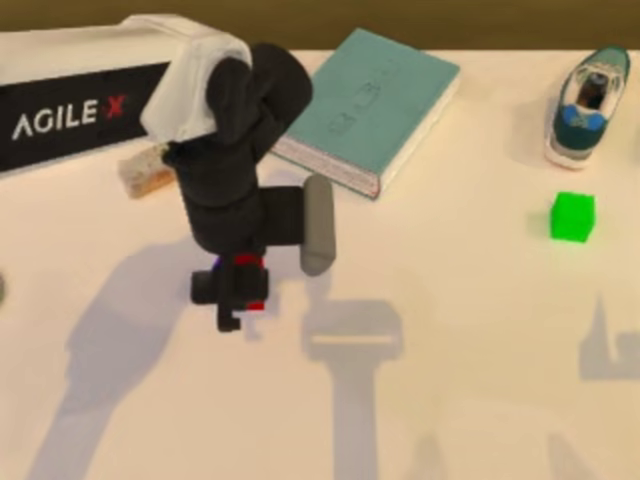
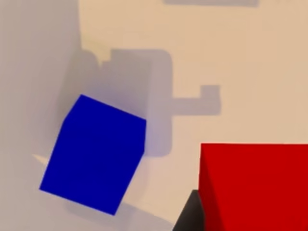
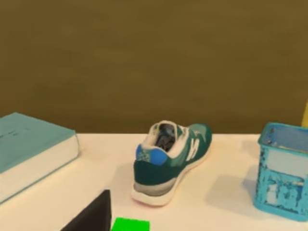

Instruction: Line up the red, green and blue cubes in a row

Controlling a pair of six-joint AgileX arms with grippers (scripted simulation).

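You can read only "AGILE X" in white letters, the X in red, on the black panel (image 1: 80, 115) at the table's far left. The teal book (image 1: 375, 100) has cover marks that you cannot read.

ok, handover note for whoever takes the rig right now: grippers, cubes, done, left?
Left gripper: low over the table's left-centre, shut on the red cube.
Right gripper: not seen in the top view; only a dark part of it shows at the edge of its own wrist view, fingers unreadable.
Blue cube: on the table beside the red cube, apart from it, turned at an angle.
Green cube: far right, in front of the sneaker, untouched.
Done: red brought next to blue.
Left: release red in line with blue, then bring green over to finish the row.
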